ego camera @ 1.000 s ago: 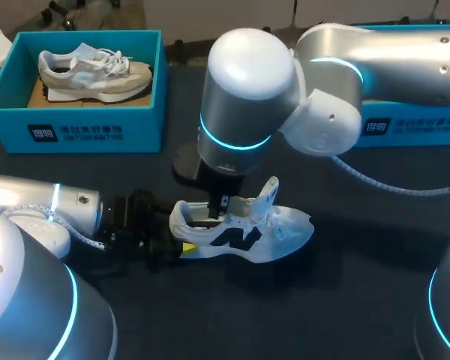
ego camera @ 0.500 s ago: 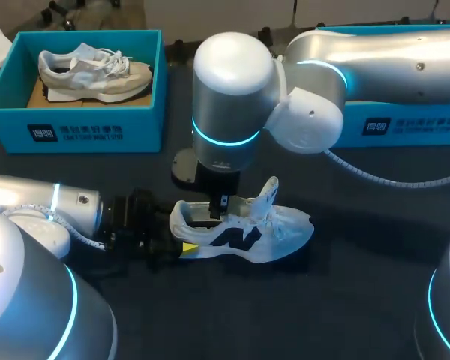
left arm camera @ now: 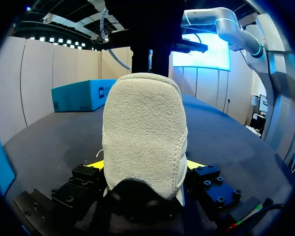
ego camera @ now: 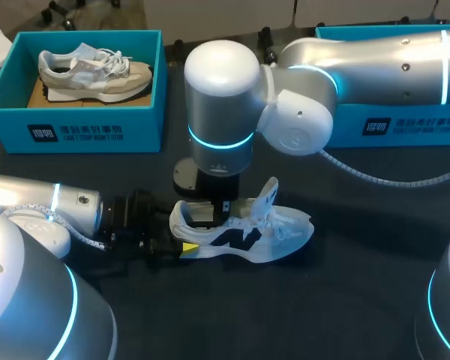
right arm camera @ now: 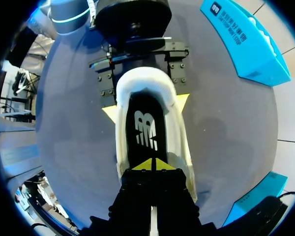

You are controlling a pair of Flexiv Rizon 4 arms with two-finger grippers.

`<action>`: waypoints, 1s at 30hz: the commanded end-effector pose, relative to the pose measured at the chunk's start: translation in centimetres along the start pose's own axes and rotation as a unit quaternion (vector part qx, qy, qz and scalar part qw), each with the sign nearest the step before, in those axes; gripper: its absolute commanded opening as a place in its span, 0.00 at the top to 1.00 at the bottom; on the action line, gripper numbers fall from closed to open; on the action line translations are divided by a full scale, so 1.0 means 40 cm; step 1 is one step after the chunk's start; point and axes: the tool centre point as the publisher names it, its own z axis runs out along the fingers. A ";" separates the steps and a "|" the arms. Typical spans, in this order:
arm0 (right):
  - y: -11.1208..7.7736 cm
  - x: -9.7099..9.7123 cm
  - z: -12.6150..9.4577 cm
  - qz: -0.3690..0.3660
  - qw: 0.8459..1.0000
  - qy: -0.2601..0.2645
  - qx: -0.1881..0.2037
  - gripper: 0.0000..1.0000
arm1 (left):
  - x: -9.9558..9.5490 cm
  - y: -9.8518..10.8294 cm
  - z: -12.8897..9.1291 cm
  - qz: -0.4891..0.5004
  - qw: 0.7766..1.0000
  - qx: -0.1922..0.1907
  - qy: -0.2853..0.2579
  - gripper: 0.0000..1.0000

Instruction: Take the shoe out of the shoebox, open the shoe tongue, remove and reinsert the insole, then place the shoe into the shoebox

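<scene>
A white shoe with a dark side logo lies on its sole on the dark table, toe to the right, its tongue lifted upright. My left gripper grips the heel from the left, one yellow fingertip pressed against each side. My right gripper comes down from above into the shoe's opening. In the right wrist view it is shut, tips together, just over the black insole. I cannot tell whether it pinches the insole.
A teal shoebox at the back left holds a second grey-white shoe. Another teal shoebox stands at the back right, mostly behind my right arm. Open tabletop lies in front of the shoe.
My right arm's wrist and elbow have swung left, and its gripper has moved down into the shoe. The left arm and the shoe have stayed put.
</scene>
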 end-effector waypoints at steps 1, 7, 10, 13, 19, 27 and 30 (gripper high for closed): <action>-0.011 0.009 0.008 0.005 1.000 0.000 -0.001 1.00 | 0.003 -0.001 0.000 0.000 1.000 -0.001 -0.002 1.00; -0.009 0.009 0.032 0.010 1.000 0.006 -0.003 1.00 | 0.003 -0.001 0.000 0.000 1.000 -0.001 -0.002 1.00; -0.004 0.007 0.045 0.010 1.000 0.009 -0.006 1.00 | 0.003 -0.001 0.000 0.000 1.000 -0.001 -0.002 1.00; -0.001 0.002 0.058 0.012 1.000 0.009 -0.010 1.00 | 0.003 -0.001 0.000 0.000 1.000 -0.001 -0.002 1.00; -0.004 -0.005 0.066 0.017 1.000 0.008 -0.015 0.91 | 0.003 -0.001 0.000 0.000 1.000 -0.001 -0.002 1.00; 0.002 -0.014 0.072 0.018 1.000 0.002 -0.016 0.74 | 0.003 -0.001 0.000 0.000 1.000 -0.001 -0.002 1.00; 0.006 -0.017 0.081 0.014 1.000 0.004 -0.019 0.69 | 0.003 -0.001 0.000 0.000 1.000 -0.001 -0.002 1.00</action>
